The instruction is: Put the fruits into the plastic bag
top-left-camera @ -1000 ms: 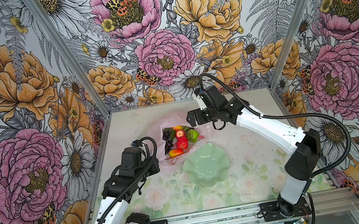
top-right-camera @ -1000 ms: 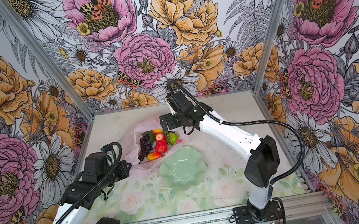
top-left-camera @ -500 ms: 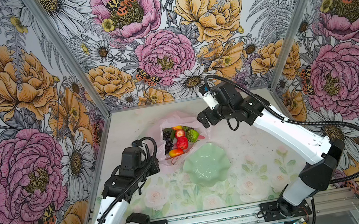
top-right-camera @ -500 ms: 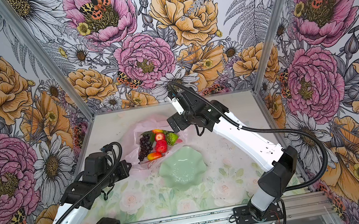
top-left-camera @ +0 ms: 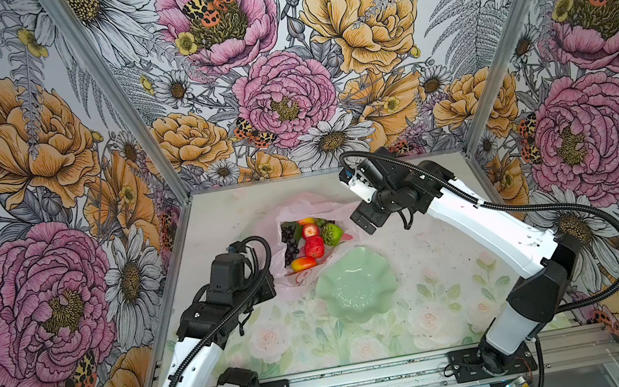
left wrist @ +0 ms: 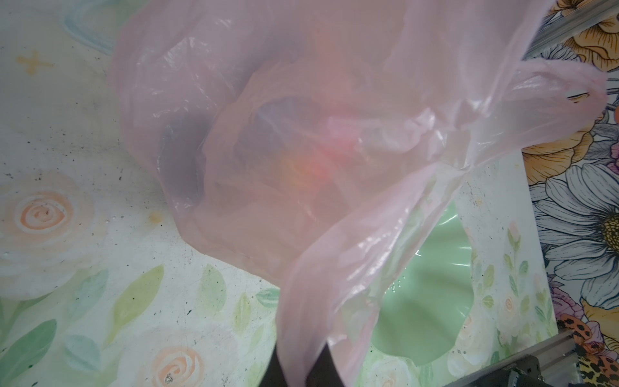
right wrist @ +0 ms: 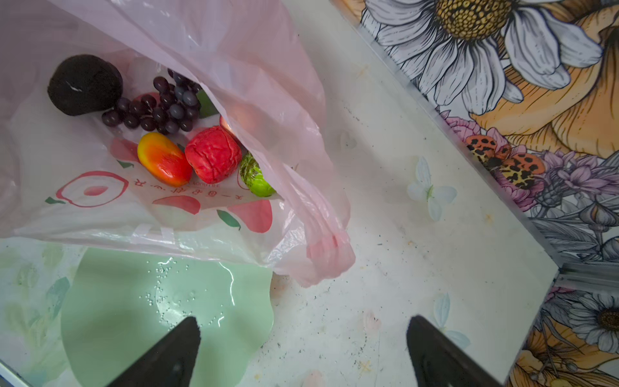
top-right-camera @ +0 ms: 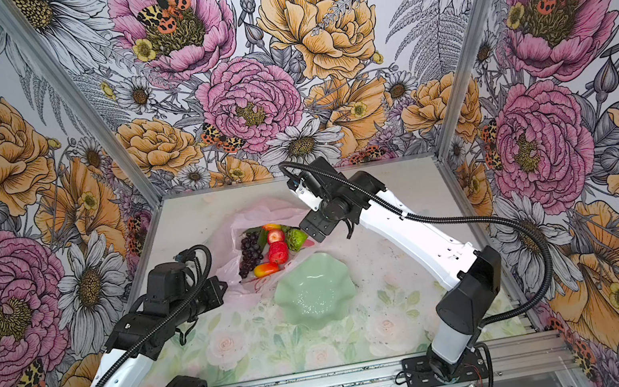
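A: Changed since a second earlier?
B: Only the right gripper (top-left-camera: 363, 223), drawn back rightward from over the plastic bag (top-left-camera: 302, 208), jaws released wide, nothing held. Left gripper (left wrist: 301, 368) as before, clenched on the bag's film.
A: Lie and look of the bag?
B: Left of centre, just behind the green dish (top-left-camera: 356, 284); long axis left to right, mouth gaped upward. Thin, translucent pale pink, red-printed. Inside: grape bunch (right wrist: 160, 107), blackish lump (right wrist: 83, 83), red fruit (right wrist: 212, 154), orange-red fruit (right wrist: 164, 159), bumpy green fruit (right wrist: 254, 177).
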Available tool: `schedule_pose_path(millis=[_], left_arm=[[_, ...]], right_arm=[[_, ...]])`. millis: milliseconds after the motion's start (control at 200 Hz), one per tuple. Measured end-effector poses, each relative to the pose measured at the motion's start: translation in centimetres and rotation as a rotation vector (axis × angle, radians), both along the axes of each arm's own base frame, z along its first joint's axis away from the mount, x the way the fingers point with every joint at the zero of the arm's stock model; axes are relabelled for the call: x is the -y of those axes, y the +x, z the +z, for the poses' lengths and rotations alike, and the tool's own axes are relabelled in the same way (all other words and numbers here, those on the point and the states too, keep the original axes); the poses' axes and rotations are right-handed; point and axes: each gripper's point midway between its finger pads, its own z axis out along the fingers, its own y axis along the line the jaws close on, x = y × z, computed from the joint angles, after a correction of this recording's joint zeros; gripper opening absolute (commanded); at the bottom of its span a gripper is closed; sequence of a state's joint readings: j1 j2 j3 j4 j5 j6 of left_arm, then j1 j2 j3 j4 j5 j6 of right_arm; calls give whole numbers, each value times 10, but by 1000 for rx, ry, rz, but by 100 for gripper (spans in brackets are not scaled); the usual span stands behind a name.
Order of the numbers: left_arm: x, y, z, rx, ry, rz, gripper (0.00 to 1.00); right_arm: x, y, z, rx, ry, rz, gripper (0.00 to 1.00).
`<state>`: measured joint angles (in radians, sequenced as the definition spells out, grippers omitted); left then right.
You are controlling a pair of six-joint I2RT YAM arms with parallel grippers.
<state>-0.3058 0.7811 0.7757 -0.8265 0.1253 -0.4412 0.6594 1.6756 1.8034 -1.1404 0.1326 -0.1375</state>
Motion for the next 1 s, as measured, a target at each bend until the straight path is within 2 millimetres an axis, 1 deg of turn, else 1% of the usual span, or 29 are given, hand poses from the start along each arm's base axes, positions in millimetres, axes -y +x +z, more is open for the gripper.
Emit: schedule_pose_path(millis=[120,260,425,650,751,821,1001], left_arm=[[0,0,0,-1,0,0,0],[0,0,-1,-5,1,0,0],[0,1,-2,-9,2,0,0],[0,1,-2,-10,3,0,0],[0,1,-3,-14,4,0,0],[0,1,-4,-15,5,0,0],[0,2,-6,-24,7,1,0]], right_arm=[[1,4,-21,-42,-61,6,93],[0,10,-38,-72,-106,4,91],[-6,21,-48,-80,-128,-3,89],[-8,37,-54,-80,-134,-23,85],[-6,44,-53,-77,-127,-36,78],[-4,47,-52,-77,-120,-42,71],[-3,50,-52,-86,-99,-54,54]])
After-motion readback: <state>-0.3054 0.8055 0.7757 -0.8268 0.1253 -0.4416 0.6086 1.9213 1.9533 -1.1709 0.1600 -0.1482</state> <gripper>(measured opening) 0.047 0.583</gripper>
